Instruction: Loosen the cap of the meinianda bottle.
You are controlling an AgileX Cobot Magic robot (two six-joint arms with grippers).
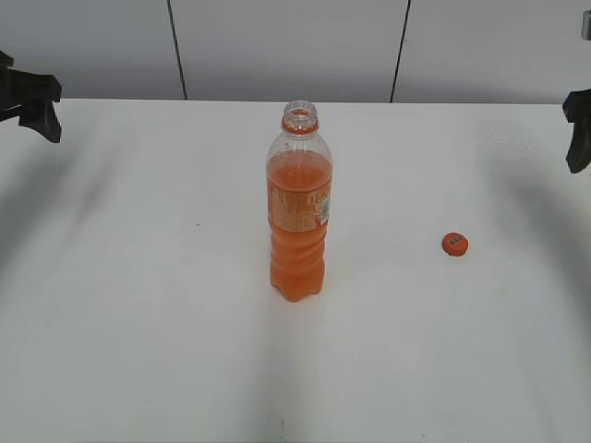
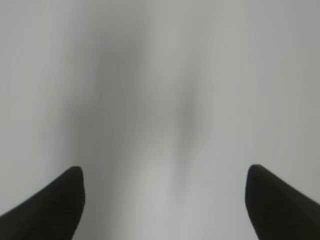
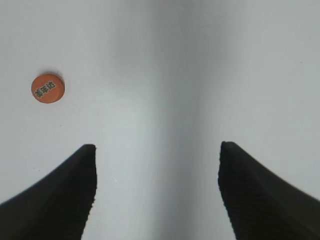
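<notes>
- Leftmost, the left gripper (image 2: 162, 200) is hovering over the smooth white table (image 1: 138, 323), its tapered black fingers spread wide around nothing.
- Centrally, the clear ribbed meinianda bottle (image 1: 298, 208) is standing upright, uncapped.
- Rightward, the round orange cap (image 1: 454, 244) is lying flat, well apart from it.
- Furthest right, the right gripper (image 3: 157, 195) is gaping empty.

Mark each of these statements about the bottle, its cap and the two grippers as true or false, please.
1. The meinianda bottle stands upright. True.
2. The cap is screwed on the bottle. False: it lies on the table, to the right of the bottle, whose neck is open.
3. The right gripper is shut on the cap. False: its jaws stand open with nothing between them.
4. The left gripper is open and holds nothing. True.
5. The bottle is empty. False: it holds orange liquid.
</notes>
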